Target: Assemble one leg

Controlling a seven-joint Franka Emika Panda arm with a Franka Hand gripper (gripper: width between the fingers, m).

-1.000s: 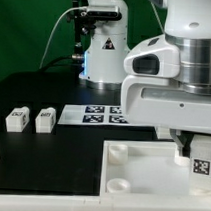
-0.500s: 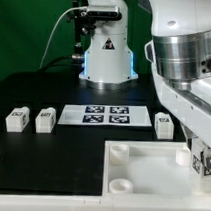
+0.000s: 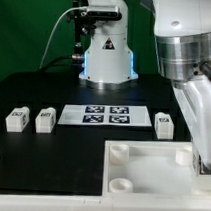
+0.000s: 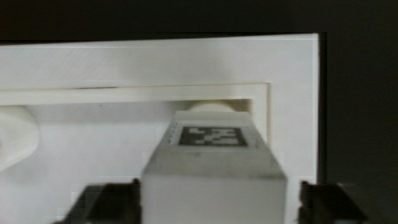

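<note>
At the near end of the bench [image 3: 51,146] lies a big white tray part [image 3: 141,147] with raised edges and a round hole [image 3: 120,183] in its corner. The robot arm [image 3: 187,48] hangs over the tray on the exterior view's right. Its lower end runs off the edge of that view, so the gripper is hard to see there.

The wrist view shows more. The gripper [image 4: 222,200] has the leg [image 4: 214,165] in its grip. One dark finger [image 4: 111,205] is on one side of the leg and the other finger is on the other side, both close against it. The leg is a small white block with a black-and-white tag [image 4: 214,137] on the face you can see. It is above the tray, and its far end points at a round socket [image 4: 210,103] in the tray wall. I cannot tell if the leg touches the socket.

Three loose legs sit on the bench. Two [image 3: 18,118] [image 3: 45,117] are side by side on the exterior view's left. The third [image 3: 163,123] is just beside the marker board [image 3: 105,115], on its right.
</note>
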